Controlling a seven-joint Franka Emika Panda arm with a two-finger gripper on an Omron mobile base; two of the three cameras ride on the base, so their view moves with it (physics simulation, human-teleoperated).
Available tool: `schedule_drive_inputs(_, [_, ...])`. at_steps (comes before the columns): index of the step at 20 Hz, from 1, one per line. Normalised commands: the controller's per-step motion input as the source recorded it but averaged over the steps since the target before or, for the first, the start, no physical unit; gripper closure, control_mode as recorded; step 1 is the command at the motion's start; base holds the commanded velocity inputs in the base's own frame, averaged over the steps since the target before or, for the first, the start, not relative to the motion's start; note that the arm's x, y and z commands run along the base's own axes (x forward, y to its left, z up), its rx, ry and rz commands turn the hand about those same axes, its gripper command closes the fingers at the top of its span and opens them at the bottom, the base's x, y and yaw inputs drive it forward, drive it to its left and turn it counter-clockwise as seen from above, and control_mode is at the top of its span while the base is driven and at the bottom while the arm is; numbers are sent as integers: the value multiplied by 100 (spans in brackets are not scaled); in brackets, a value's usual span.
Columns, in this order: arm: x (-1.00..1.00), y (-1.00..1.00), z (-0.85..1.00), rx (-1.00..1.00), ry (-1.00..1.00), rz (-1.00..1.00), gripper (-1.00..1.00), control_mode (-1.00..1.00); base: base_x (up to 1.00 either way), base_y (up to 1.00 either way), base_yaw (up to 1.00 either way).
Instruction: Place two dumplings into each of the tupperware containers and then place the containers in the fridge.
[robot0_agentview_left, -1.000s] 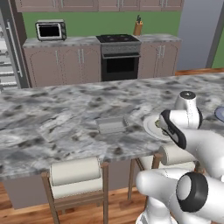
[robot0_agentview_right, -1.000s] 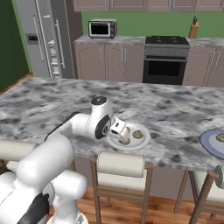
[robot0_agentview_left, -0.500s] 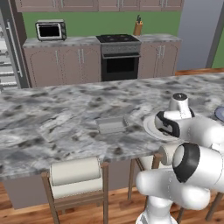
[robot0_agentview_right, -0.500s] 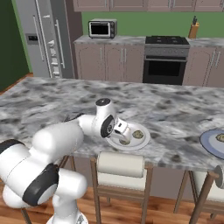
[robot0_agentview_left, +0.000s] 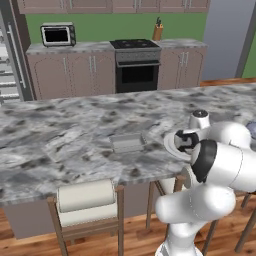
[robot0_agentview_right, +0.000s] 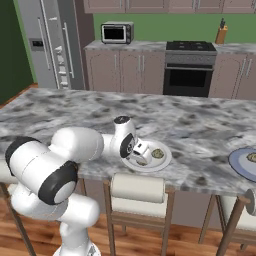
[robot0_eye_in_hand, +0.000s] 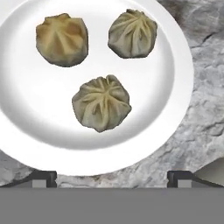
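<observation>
Three dumplings lie on a round white plate (robot0_eye_in_hand: 26, 131): one in the middle (robot0_eye_in_hand: 101, 103), a tan one at upper left (robot0_eye_in_hand: 62, 39) and one at upper right (robot0_eye_in_hand: 132, 33). My gripper (robot0_eye_in_hand: 111, 177) hangs just above the plate's near rim, open, with nothing between its fingertips (robot0_eye_in_hand: 43, 178). From the base the gripper (robot0_agentview_right: 140, 150) is low over that plate (robot0_agentview_right: 162, 162) at the counter's front edge. A shallow grey tupperware container (robot0_agentview_left: 127, 142) sits left of the plate (robot0_agentview_left: 170, 142). The fridge (robot0_agentview_right: 50, 42) stands at the far left.
A blue-grey plate (robot0_agentview_right: 242, 165) carrying a dumpling (robot0_agentview_right: 251, 157) lies on the marble island (robot0_agentview_right: 200, 125) to the right. Stools (robot0_agentview_right: 137, 190) stand under the front edge. The oven (robot0_agentview_left: 137, 70) and a microwave (robot0_agentview_left: 57, 35) line the back wall.
The arm's elbow has swung in closer over the counter edge while the hand stays low over the white plate. The jaws remain open.
</observation>
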Motion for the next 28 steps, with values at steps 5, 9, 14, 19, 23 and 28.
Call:
schedule_drive_inputs(5, [31, -9, -26, 0, 0, -6, -100, -100, 0, 0, 0])
schedule_drive_inputs(9, [28, -12, -16, 0, 0, -6, -100, -100, 0, 0, 0])
schedule_drive_inputs(14, [30, -2, -20, 0, 2, -7, -100, -100, 0, 0, 0])
schedule_drive_inputs(19, [31, -5, -24, 0, 1, -7, -100, -100, 0, 0, 0])
schedule_drive_inputs(23, [11, -4, -29, 0, 3, -6, -100, -100, 0, 0, 0])
schedule_drive_inputs(28, [-25, 0, -19, 0, 1, -3, -100, -100, 0, 0, 0])
